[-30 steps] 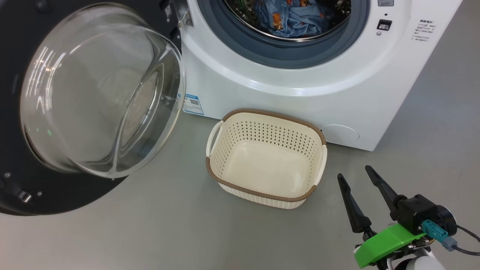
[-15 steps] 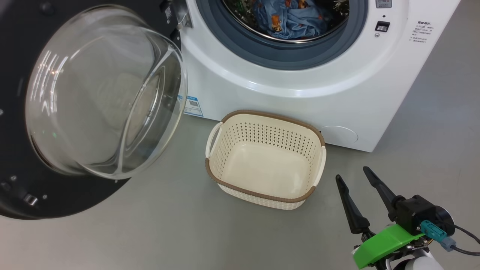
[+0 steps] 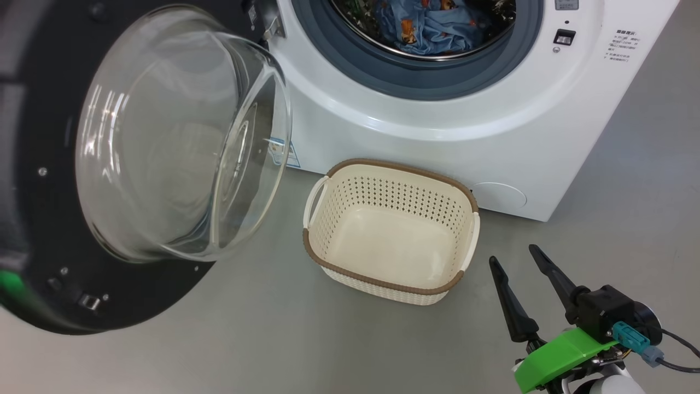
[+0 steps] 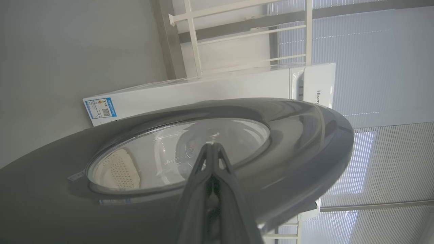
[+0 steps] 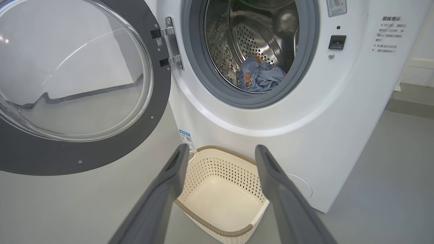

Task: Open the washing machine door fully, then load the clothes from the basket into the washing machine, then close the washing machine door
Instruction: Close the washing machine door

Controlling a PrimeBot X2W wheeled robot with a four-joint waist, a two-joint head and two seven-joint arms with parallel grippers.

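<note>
The washing machine door (image 3: 38,180) stands open at the left, its glass bowl (image 3: 180,148) facing the basket. The white washing machine (image 3: 437,137) has the blue printed clothes (image 3: 432,24) lying in its drum. On the floor in front sits the cream basket (image 3: 383,282), with nothing in it. My right gripper (image 3: 512,254) hovers open to the right of the basket, holding nothing. In the left wrist view my left gripper (image 4: 212,145) is shut, its tip at the outer face of the door (image 4: 298,135). The right wrist view shows the clothes (image 5: 261,76), the basket (image 5: 217,230) and my right gripper (image 5: 222,149).
Grey floor (image 3: 262,339) lies around the basket and machine. A blue label (image 5: 185,137) sits low on the machine's front. Behind the machine, the left wrist view shows a white railing (image 4: 193,37) and window blinds (image 4: 379,67).
The door has swung a little to the right, towards the machine's opening. The right gripper and the basket stay where they were; the head view itself shifted slightly.
</note>
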